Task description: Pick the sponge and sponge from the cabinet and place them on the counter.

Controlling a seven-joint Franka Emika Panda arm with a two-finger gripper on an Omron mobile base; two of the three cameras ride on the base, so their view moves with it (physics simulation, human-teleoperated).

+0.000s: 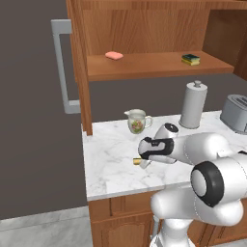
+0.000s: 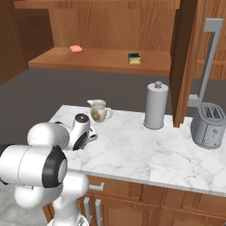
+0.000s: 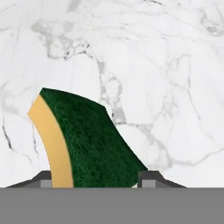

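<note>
The main risk is sitting in the release. The held sponge is hanging over the counter, and from the hand view it is hard to say whether it is touching the marble yet; if the jaws are opening while it is still above the slab, it may be bouncing or tipping onto its yellow edge. It is also close to the front-left part of the counter, so a careless drop could be sending it toward the edge. The floral jug is standing near, behind the hand, and a wide swing away could be knocking it.

The gripper is standing about half open, its two dark fingertips pressing on either side of the sponge (green scouring face toward the camera, yellow body at the side). A little yellow is showing at the tip in the left base view.

The second sponge is waiting on the cabinet shelf, well apart from the pink block.
</note>
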